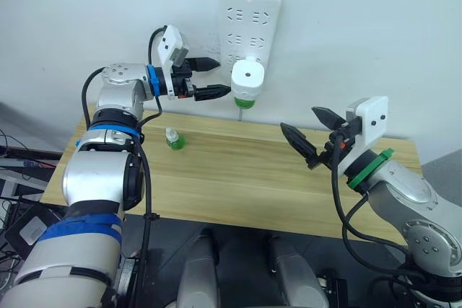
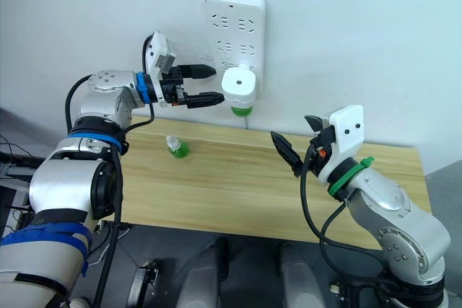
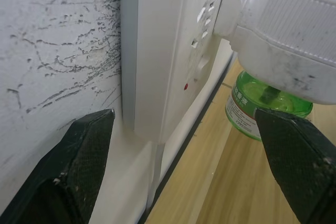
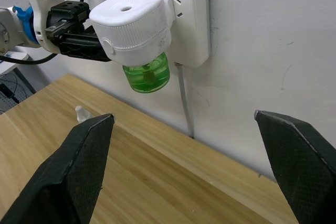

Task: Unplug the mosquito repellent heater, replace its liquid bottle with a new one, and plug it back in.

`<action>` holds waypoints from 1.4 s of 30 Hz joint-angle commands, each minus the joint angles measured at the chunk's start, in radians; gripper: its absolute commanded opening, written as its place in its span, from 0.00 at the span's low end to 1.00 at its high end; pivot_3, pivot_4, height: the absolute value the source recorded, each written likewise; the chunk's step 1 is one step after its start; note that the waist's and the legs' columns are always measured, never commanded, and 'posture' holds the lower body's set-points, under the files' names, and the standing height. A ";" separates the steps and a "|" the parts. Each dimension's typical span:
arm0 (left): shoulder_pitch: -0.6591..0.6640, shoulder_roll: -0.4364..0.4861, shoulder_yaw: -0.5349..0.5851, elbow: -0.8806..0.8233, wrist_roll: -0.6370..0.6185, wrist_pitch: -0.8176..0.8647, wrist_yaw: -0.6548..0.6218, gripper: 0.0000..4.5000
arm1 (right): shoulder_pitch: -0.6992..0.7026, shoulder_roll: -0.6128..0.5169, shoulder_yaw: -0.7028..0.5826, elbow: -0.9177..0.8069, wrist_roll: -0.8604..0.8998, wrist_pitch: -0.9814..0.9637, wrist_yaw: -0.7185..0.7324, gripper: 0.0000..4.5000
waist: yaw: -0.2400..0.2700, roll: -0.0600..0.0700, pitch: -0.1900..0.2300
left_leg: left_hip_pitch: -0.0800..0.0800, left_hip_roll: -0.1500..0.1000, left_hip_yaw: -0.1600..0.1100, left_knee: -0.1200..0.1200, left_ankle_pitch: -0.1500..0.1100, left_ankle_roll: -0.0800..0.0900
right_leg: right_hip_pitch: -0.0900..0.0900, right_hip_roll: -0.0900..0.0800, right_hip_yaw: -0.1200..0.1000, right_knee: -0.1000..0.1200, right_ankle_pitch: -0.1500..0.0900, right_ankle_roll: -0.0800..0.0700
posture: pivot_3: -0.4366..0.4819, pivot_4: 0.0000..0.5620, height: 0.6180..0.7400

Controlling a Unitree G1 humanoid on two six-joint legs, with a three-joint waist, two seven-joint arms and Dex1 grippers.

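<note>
1. Left eye view. The mosquito repellent heater (image 1: 247, 77) is plugged into the lower part of the white power strip (image 1: 248, 19) on the wall, above the back edge of the wooden table (image 1: 238, 178). Its green liquid bottle (image 1: 245, 99) hangs beneath it. The left gripper (image 1: 214, 78) is raised beside the heater with its fingers parted, one above the other; the lower tip reaches the heater's side, and nothing is clamped. A spare bottle (image 1: 173, 138) stands on the table near the left arm.

2. Right eye view. The right gripper (image 2: 299, 146) hovers over the table, well apart from the heater, fingers spread wide and empty.

3. Left wrist view. The strip's edge lies between the two open fingers. The heater's ribbed body and bottle sit just ahead, toward one finger. The prongs are hidden in the socket.

4. Right wrist view. Heater, bottle and strip cord (image 4: 184, 98) are plain. The left gripper's fingers lie against the far side of the heater; whether they actually touch it cannot be settled, as the body covers their tips.

5. Judgement. The first step, unplugging, is in hand and not yet done. The next move calls for the left fingers to straddle the strip's edge, close firmly, then steady it while the right gripper comes in for the heater.
</note>
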 commanded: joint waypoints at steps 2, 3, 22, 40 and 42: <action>-0.077 0.016 0.055 -0.042 -0.032 -0.022 0.000 0.80 | 0.008 -0.003 -0.010 -0.033 0.011 -0.013 0.006 1.00 | -0.004 0.001 0.001 | -0.002 0.000 -0.005 0.002 0.000 0.000 | 0.000 0.000 -0.006 0.001 0.000 0.000 | 0.26 0.69 1.00; -0.075 0.016 0.058 -0.044 -0.030 -0.023 0.001 0.73 | 0.011 -0.003 -0.011 -0.034 0.011 -0.014 0.006 1.00 | -0.007 0.001 0.001 | -0.002 0.000 -0.006 0.002 0.000 0.000 | 0.001 0.000 -0.007 0.001 0.000 0.000 | 0.26 0.68 1.00; -0.119 -0.072 0.050 -0.067 -0.027 0.044 -0.109 0.60 | -0.022 0.000 0.013 -0.018 0.011 -0.004 0.008 1.00 | -0.026 0.001 0.001 | -0.002 -0.002 -0.012 0.008 0.001 -0.001 | 0.001 0.000 -0.010 0.014 0.000 0.000 | 0.28 0.65 1.00; -0.058 -0.074 0.063 -0.176 -0.051 0.177 -0.096 0.29 | -0.176 0.165 0.145 -0.048 -0.078 0.131 -0.259 1.00 | -0.046 0.001 0.001 | -0.002 -0.002 -0.014 0.007 0.001 -0.001 | 0.001 0.000 -0.012 0.015 -0.001 -0.001 | 0.26 0.66 1.00; -0.055 -0.082 0.067 -0.181 -0.055 0.174 -0.071 0.29 | -0.207 0.186 0.172 -0.037 -0.107 0.141 -0.277 1.00 | -0.047 0.001 0.001 | -0.002 -0.002 -0.013 0.007 0.001 -0.001 | 0.001 0.000 -0.012 0.015 -0.001 -0.001 | 0.26 0.66 1.00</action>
